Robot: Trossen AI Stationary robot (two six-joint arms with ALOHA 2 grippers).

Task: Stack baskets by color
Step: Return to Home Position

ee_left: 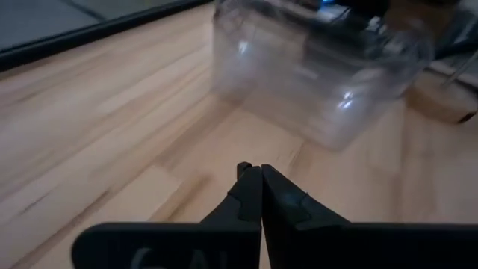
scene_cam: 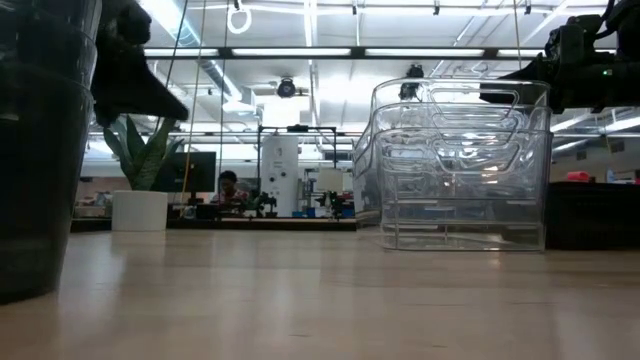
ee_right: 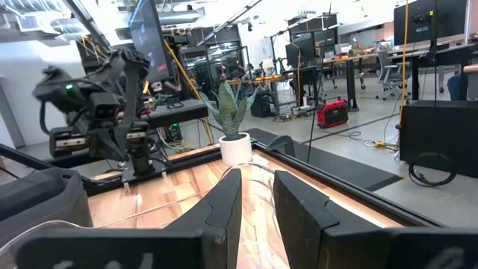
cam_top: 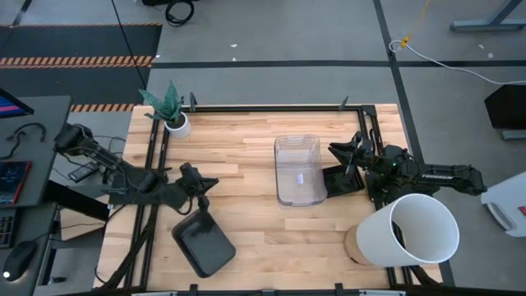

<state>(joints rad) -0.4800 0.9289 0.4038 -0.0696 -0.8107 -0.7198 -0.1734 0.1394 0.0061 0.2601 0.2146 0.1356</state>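
Note:
A stack of clear baskets (cam_top: 297, 168) stands on its base at the table's middle, and also shows in the low view (scene_cam: 462, 165) and the left wrist view (ee_left: 317, 63). A dark grey basket (cam_top: 203, 242) lies flat near the front left, skewed to the table's edges. My left gripper (cam_top: 212, 184) hovers just beyond that basket's far end, shut and empty (ee_left: 254, 175), pointing at the clear stack. My right gripper (ee_right: 258, 196) stands mostly shut right of the clear stack, with nothing between its fingers. A black basket (cam_top: 343, 181) lies partly hidden under the right arm.
A big white bucket (cam_top: 411, 230) stands at the front right corner. A small white plant pot (cam_top: 175, 123) sits at the far left corner. Bare wood shows between the dark grey basket and the clear stack, and along the front edge.

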